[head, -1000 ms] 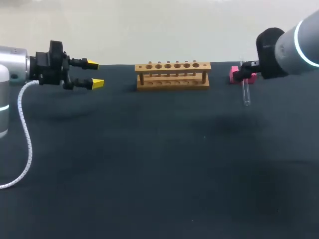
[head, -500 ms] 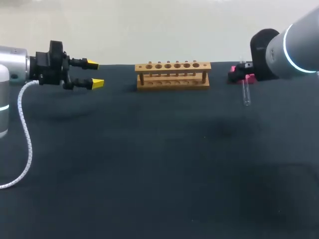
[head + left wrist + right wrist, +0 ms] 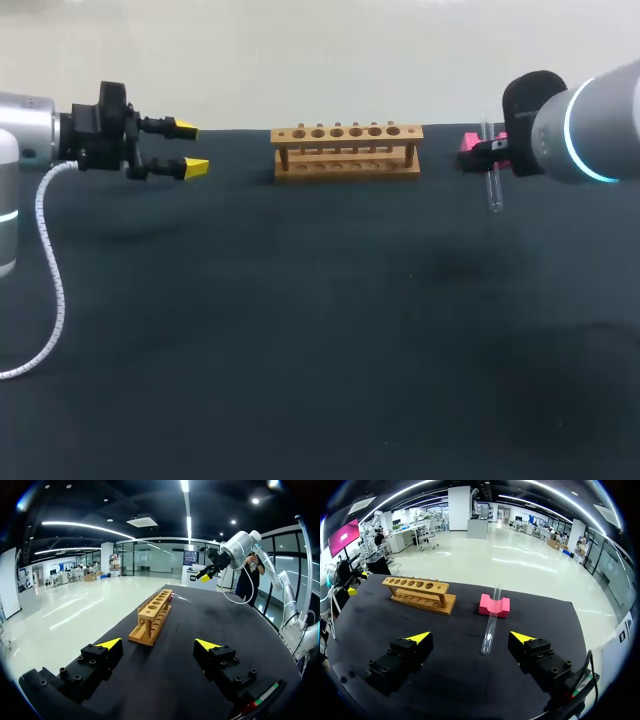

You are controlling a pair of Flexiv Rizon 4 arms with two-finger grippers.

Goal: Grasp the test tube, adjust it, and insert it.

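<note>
A clear test tube [image 3: 490,625] lies slanted, its far end resting in the notch of a pink block [image 3: 494,605] and its near end on the black table. My right gripper [image 3: 470,637] is open just behind it, the tube's near end level with the gap between the yellow tips and touching neither. In the head view the tube [image 3: 493,188] shows below my right arm [image 3: 585,125], which covers part of the pink block [image 3: 468,146]. The wooden rack [image 3: 346,150] stands empty at the back middle. My left gripper [image 3: 190,148] hangs open at the far left, holding nothing.
From the left wrist view, the rack [image 3: 152,617] stands well ahead of the left gripper [image 3: 159,645]. A white coiled cable [image 3: 48,280] hangs from my left arm. Black cloth covers the table [image 3: 320,330].
My right arm has shifted slightly beside the pink block. The tube, the rack and my left arm have not moved.
</note>
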